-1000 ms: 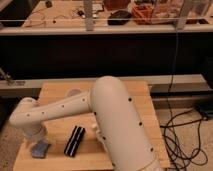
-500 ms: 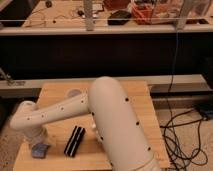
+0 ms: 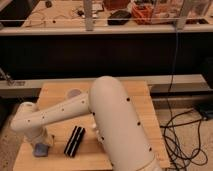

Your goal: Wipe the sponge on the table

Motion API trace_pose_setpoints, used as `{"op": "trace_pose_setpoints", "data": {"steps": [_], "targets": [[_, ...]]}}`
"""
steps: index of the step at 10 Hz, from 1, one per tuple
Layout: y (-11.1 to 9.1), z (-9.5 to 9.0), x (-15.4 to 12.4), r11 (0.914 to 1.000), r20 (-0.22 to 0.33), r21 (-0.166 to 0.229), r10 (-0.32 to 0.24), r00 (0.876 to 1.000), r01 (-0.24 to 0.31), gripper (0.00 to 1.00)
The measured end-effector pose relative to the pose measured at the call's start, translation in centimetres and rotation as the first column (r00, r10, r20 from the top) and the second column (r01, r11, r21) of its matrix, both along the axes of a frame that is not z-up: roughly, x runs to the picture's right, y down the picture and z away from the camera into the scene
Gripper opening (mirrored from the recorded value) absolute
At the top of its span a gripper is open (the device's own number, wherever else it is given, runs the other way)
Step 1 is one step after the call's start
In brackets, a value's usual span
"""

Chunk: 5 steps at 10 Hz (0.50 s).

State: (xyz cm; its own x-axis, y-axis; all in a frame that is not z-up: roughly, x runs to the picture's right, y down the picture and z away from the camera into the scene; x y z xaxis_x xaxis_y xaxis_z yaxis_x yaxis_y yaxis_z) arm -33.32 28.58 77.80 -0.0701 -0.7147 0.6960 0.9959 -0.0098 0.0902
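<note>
Blue-grey sponge (image 3: pixel 41 149) — under jaws — table (image 3: pixel 56 95) front-left

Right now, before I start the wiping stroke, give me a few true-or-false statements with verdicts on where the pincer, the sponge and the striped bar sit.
1. The small blue-grey rectangular sponge lies near the front left corner of the light wooden plank table, as the camera sees it. True.
2. The pincer hangs high above the table's far edge. False: it is low down at the sponge, front left.
3. The black bar with white stripes lies on the table to the picture's right of the sponge, apart from it. True.
4. The black cables are coiled on the tabletop. False: they lie on the floor, right of the table.
</note>
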Motion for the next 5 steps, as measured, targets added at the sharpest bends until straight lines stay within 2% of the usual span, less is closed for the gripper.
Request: {"op": "trace_pose_setpoints", "data": {"steps": [2,5], "targets": [[-0.3,0.0,0.0,1.0,0.003,0.007,0.005,1.0,-0.005,0.54],[-0.5,0.4,1.7,0.9995,-0.012,0.007,0.029,1.0,-0.029,0.54]]}}
